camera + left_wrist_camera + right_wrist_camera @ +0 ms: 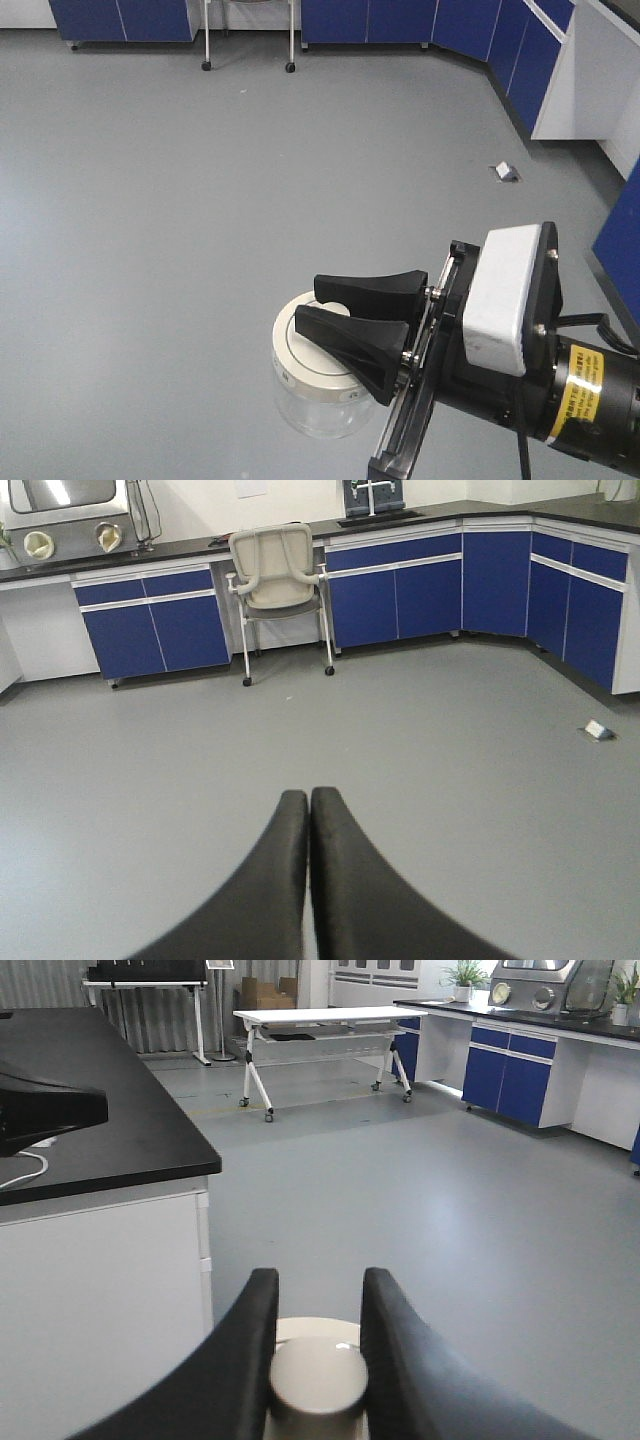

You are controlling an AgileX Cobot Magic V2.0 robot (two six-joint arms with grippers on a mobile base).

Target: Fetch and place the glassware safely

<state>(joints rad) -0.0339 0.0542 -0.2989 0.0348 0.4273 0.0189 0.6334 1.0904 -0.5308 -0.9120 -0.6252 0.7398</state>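
Grey floor (200,200): wheeled chair (278,580), small pale box (507,173), blue cabinets (150,630)

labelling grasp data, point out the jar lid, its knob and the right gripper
jar lid (312,372), front view, bare top near rim
knob (318,1380), right wrist view, its rounded side
right gripper (309,300), front view, midway between fingertips
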